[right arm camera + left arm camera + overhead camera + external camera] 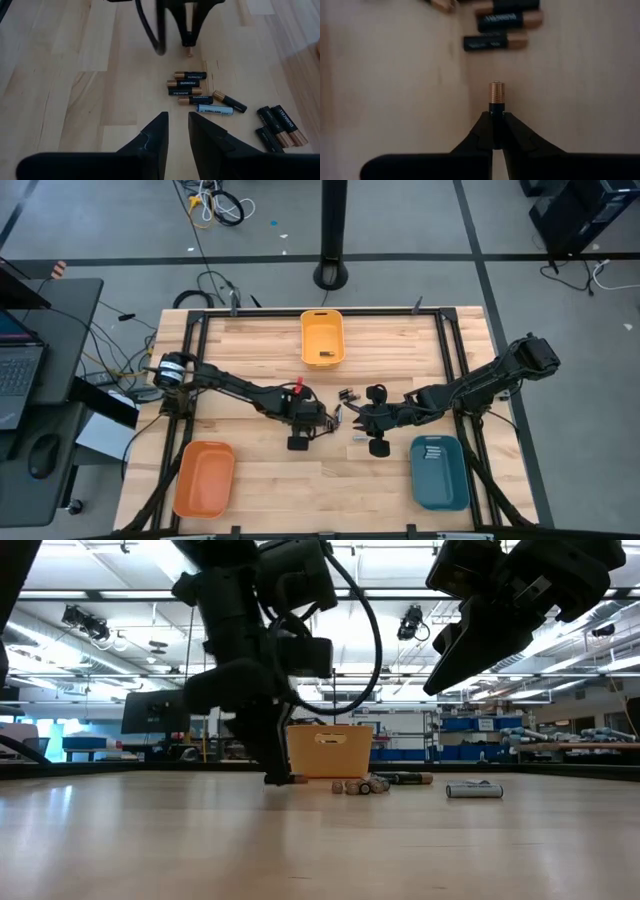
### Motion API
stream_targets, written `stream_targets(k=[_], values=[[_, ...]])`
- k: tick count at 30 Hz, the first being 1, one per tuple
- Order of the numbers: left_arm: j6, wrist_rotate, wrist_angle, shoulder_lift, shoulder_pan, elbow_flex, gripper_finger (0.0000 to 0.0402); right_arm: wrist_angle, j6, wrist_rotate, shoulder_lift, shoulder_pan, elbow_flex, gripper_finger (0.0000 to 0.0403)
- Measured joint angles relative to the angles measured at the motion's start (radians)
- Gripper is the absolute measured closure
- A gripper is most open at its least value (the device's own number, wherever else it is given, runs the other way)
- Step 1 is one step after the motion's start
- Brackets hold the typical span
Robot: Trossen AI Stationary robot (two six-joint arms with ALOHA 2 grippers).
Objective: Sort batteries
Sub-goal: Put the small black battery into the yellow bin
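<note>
Black-and-copper batteries (189, 83) plus one pale blue battery (214, 109) lying flat, clustered mid-table; one copper-tipped battery (496, 97) pinched in left gripper (496, 131).

Batteries (192, 85) mid-table, between left gripper (334, 420) and right gripper (352, 414).

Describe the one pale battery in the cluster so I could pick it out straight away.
Find the cluster of batteries in the middle of the wooden table, ahead of the right arm's fingers. At the cluster's near edge lies the pale silvery-blue battery. Its neighbours are all black with copper ends; it alone in the cluster is light-coloured.
</note>
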Motion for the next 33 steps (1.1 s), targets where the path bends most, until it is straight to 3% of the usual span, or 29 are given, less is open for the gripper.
stream_targets(k=[18,33], values=[[0.012,-0.011,-0.32,-0.032,-0.117,0.169,0.038,-0.001,-0.019,0.0,0.0,0.0,0.0,0.0318],[-0.265,0.008,-0.511,-0.138,-0.32,0.17,0.038,0.0,-0.07,0.0,0.0,0.0,-0.004,0.0317]])
